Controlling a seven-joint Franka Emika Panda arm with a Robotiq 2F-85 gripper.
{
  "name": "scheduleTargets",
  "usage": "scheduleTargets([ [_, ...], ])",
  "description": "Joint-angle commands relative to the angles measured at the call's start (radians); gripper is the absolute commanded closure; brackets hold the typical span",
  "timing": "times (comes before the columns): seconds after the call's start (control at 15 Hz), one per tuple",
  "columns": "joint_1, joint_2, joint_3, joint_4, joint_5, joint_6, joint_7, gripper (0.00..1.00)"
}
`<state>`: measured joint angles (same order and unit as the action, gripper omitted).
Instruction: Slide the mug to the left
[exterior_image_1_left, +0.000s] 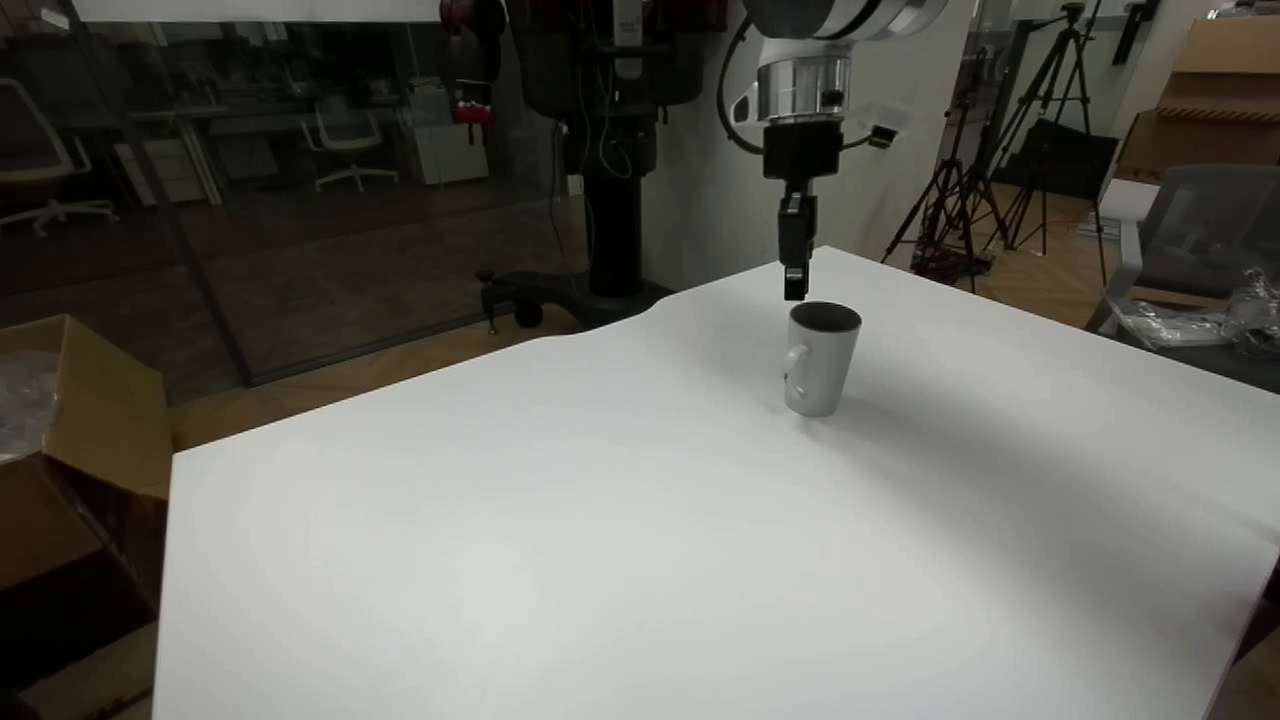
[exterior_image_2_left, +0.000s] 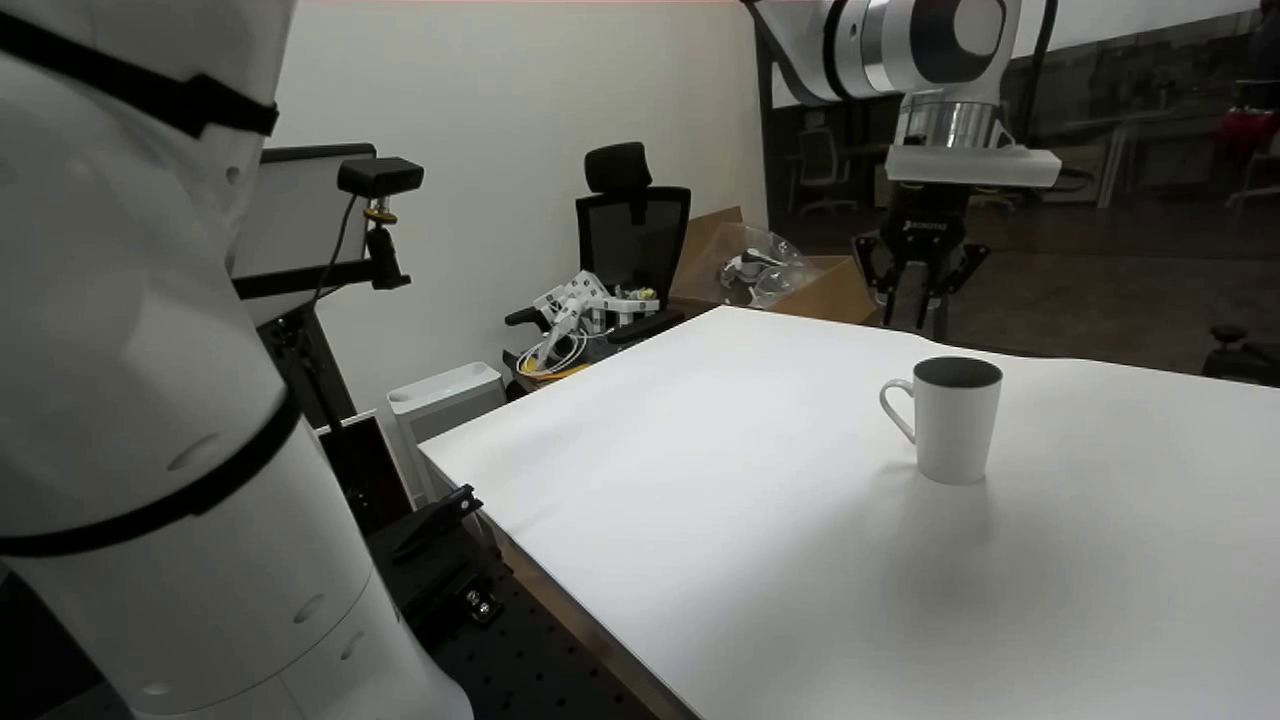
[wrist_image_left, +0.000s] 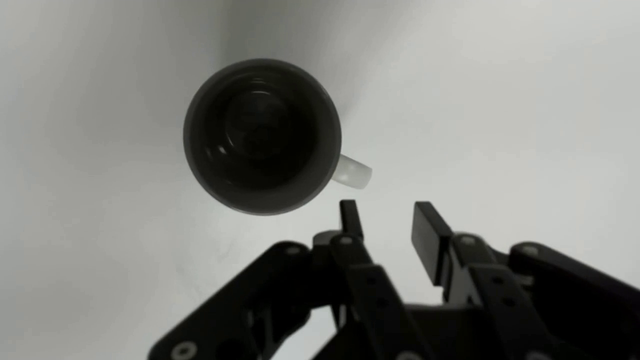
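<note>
White ceramic mug (exterior_image_2_left: 957, 425), tapered and dark-lined, with a looped handle (wrist_image_left: 353, 172), stands upright on a smooth white table (exterior_image_2_left: 700, 450). Above the table, a black angular gripper (wrist_image_left: 385, 215) hangs, blocky jaws parted.

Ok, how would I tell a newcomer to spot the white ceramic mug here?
In both exterior views, find the broad white tabletop. The upright, tapered white ceramic mug stands on it, not touching the black two-fingered gripper. Its dark interior and white looped handle set it apart from the plain tabletop and black gripper.
</note>
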<state>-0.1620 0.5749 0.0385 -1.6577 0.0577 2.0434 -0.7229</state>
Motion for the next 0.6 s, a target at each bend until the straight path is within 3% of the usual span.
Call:
scheduleTargets([
  [0.0, -0.004, 0.001, 0.005, 0.000, -0.003, -0.003, 0.002, 0.41],
  [0.13, -0.004, -0.020, 0.000, -0.038, -0.007, 0.019, 0.008, 0.34],
  [0.4, 0.003, -0.090, -0.025, -0.198, -0.031, 0.200, 0.048, 0.06],
  [0.53, -0.002, -0.103, -0.029, -0.253, -0.031, 0.267, 0.053, 0.00],
])
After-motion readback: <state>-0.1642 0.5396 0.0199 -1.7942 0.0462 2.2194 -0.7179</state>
